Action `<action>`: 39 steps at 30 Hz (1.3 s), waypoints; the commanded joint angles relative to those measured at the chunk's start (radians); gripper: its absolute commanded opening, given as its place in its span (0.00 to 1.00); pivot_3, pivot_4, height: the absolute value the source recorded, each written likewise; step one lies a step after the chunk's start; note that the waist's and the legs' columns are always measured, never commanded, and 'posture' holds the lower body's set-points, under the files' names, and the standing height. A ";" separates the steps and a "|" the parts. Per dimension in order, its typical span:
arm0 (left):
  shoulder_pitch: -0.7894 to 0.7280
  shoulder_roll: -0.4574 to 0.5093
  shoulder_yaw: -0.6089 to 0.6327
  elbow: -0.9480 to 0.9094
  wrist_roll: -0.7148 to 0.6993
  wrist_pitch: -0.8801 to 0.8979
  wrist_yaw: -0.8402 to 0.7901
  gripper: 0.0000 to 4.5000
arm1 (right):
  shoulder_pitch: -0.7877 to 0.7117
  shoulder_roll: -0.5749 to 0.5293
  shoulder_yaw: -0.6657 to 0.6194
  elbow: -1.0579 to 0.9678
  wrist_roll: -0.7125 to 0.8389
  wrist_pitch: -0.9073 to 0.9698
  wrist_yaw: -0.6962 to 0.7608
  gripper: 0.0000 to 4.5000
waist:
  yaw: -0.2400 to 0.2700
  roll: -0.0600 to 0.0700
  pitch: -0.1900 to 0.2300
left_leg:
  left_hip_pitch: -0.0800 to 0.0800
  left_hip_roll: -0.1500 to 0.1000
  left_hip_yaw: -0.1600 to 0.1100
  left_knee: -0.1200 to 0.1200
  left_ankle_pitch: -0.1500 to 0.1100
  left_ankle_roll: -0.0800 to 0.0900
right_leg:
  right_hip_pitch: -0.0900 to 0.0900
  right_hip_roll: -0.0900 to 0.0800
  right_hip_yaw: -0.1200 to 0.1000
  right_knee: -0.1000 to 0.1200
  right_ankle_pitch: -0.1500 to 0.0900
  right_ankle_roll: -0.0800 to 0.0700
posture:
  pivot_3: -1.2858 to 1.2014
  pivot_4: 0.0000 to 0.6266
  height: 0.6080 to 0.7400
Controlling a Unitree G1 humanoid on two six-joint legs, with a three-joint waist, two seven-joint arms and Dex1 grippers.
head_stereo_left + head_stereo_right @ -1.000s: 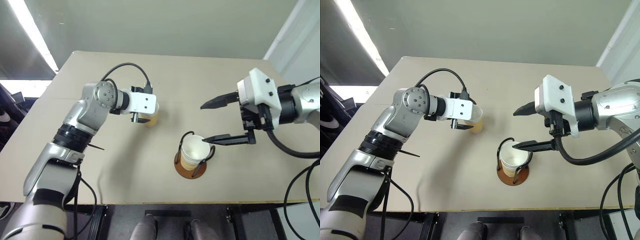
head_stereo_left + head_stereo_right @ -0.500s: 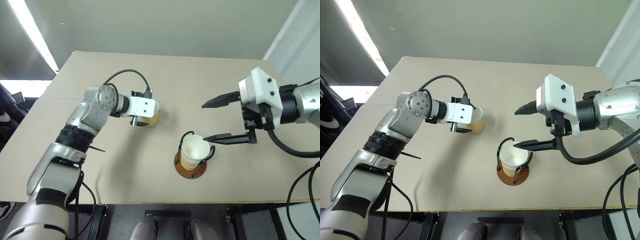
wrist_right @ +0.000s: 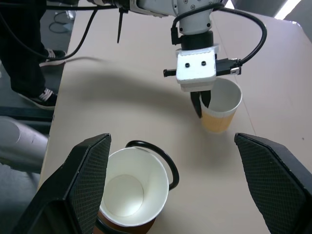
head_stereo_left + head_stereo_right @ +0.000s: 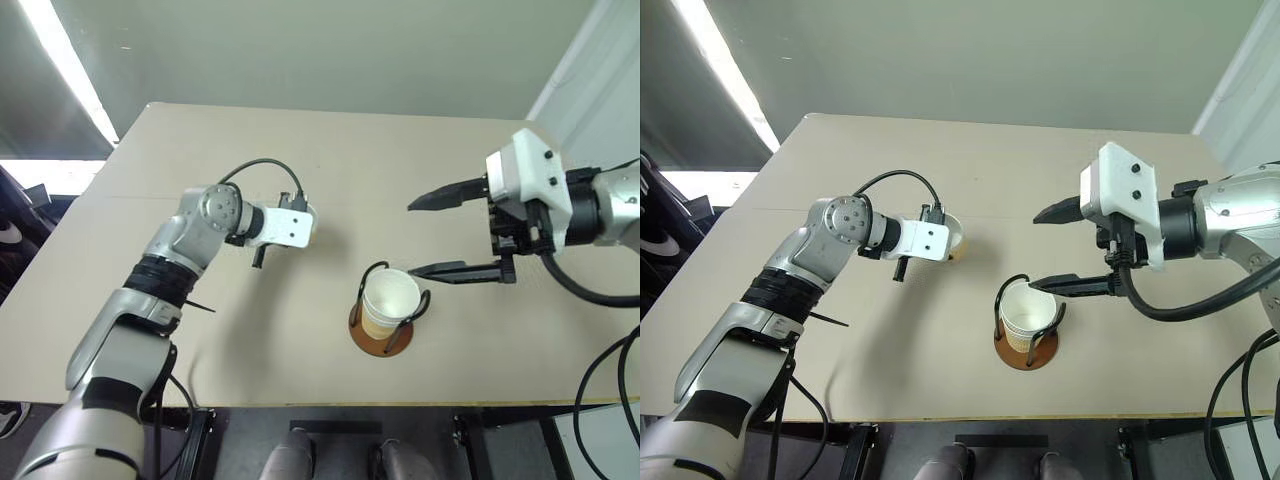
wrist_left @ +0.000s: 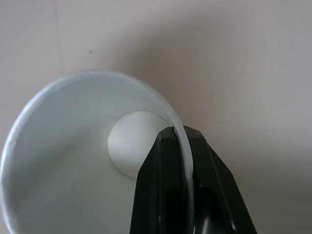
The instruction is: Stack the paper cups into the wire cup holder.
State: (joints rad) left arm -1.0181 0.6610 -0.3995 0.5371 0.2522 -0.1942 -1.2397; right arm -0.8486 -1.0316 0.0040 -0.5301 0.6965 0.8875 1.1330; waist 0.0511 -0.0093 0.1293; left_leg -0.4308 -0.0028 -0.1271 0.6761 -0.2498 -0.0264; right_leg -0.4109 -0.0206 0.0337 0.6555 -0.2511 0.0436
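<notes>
The left hand [image 5: 179, 146] is pinching the rim wall of a paper cup [image 3: 220, 108] that stands upright on the desk [image 4: 200, 350], one finger inside and one outside, a hold that leaves the tapered base free to drop into another cup. The wire cup holder [image 4: 381, 335], nearer the front edge of the desk than that cup, already carries a stacked cup [image 4: 389, 300]. The right hand [image 4: 432, 235] hangs spread just beside the holder, holding nothing, probably waiting clear of the loading path.
</notes>
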 commanded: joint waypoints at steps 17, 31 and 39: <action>-0.205 0.007 0.152 -0.414 -0.439 0.454 -0.306 0.01 | 0.129 -0.160 -0.072 -0.008 -0.005 -0.046 0.046 0.92 | 0.002 0.000 0.000 | -0.003 0.000 0.000 0.008 0.000 0.001 | -0.001 0.000 0.000 0.006 0.000 0.000 | 0.52 0.24 1.00; -0.297 -0.094 0.093 -0.437 -0.550 0.558 -0.375 0.01 | 0.194 -0.237 -0.154 0.014 -0.014 -0.051 0.034 0.92 | 0.006 0.000 0.000 | -0.004 0.000 0.001 0.008 -0.001 0.002 | -0.001 -0.001 0.000 0.005 0.001 0.002 | 0.52 0.24 1.00; -0.314 -0.075 -0.020 -0.460 -0.651 0.575 -0.375 0.01 | 0.158 -0.307 -0.272 0.084 -0.009 -0.035 0.021 0.92 | 0.009 0.000 0.000 | -0.004 0.000 0.001 0.008 -0.001 0.002 | -0.001 -0.001 0.000 0.005 0.001 0.003 | 0.52 0.24 1.00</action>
State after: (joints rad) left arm -1.2910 0.5752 -0.4214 0.1119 -0.3700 0.3774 -1.5803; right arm -0.6693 -1.3180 -0.2165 -0.4517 0.6773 0.8563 1.1580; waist 0.0600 -0.0093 0.1291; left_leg -0.4352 -0.0028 -0.1265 0.6840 -0.2509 -0.0244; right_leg -0.4121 -0.0213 0.0334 0.6605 -0.2505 0.0461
